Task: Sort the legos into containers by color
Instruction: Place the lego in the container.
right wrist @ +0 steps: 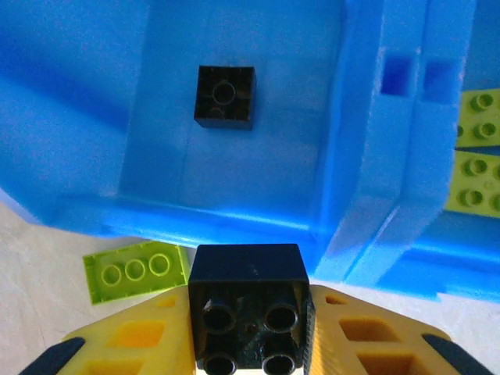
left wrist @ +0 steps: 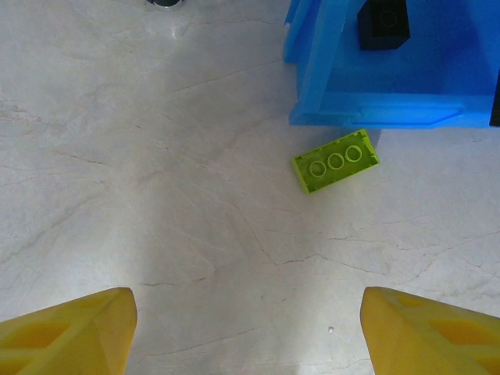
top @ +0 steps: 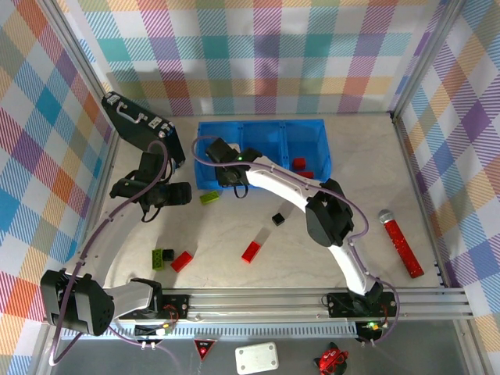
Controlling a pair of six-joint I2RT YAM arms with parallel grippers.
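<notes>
Right wrist view: your right gripper pinches a black lego at the blue tray wall; left gripper spread, empty.

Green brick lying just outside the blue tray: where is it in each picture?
Top external: green brick below the left end of the blue tray.
Left wrist: green brick right of middle, under the blue tray.
Right wrist: green brick bottom left, beside the gripped black brick.
Shared landmark: the blue tray's wall.
</notes>
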